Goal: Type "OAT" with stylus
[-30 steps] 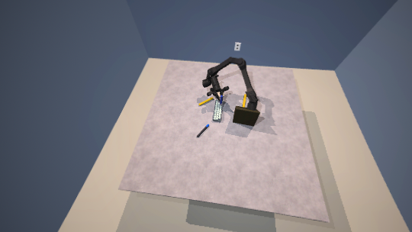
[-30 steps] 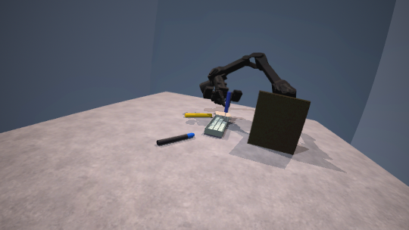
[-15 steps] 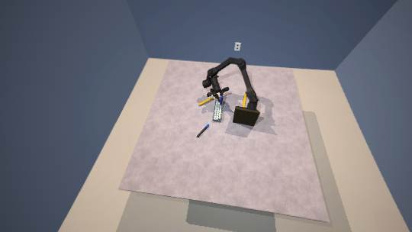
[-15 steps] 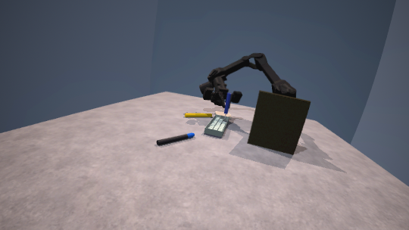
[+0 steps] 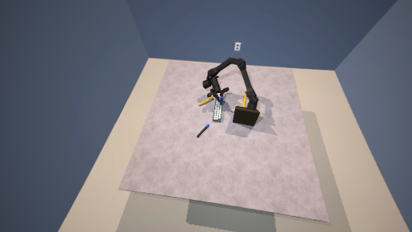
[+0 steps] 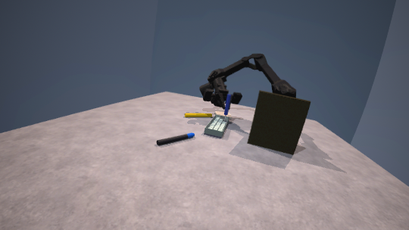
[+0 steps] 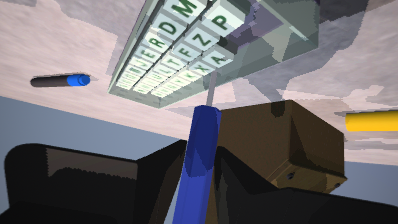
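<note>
My gripper [image 5: 219, 98] [image 6: 226, 104] [image 7: 201, 150] is shut on the blue stylus [image 5: 221, 101] [image 6: 227, 101] [image 7: 202, 135]. The stylus points down with its thin grey tip toward the keyboard [image 5: 217, 113] [image 6: 216, 126] [image 7: 270, 61]. In the wrist view the tip ends at the near edge of the A key [image 7: 220, 58]; I cannot tell whether it touches. The X key [image 7: 202, 68] is left of A, and the Z and P keys are above it in that view. The O key is too small to make out.
A black marker with a blue end [image 5: 203, 130] [image 6: 175, 139] [image 7: 60, 80] lies beside the keyboard. A yellow stick [image 5: 206, 101] [image 6: 198, 115] lies near its far end. Another yellow stick [image 5: 244, 100] is by the arm's base. A dark upright block [image 5: 246, 116] [image 6: 279, 122] stands in front of the base.
</note>
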Tool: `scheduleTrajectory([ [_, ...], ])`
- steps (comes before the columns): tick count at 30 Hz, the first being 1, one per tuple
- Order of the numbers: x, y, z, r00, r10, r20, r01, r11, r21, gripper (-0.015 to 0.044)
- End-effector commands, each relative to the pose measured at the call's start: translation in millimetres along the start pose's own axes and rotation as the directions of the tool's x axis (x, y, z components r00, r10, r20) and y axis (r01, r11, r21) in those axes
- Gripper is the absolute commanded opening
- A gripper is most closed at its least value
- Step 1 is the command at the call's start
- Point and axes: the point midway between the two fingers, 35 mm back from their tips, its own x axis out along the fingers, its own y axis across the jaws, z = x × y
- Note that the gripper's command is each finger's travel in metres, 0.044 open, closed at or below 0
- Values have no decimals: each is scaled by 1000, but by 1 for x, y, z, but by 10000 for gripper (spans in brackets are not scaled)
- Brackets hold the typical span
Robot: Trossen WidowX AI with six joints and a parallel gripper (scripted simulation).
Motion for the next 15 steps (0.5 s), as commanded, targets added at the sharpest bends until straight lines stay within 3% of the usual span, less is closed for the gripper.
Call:
scheduleTrajectory([
  [1,2,0,2,1000,-2,2,2,1000,-5,81],
  [15,4,0,7,1000,-3,2,3,1000,-5,81],
])
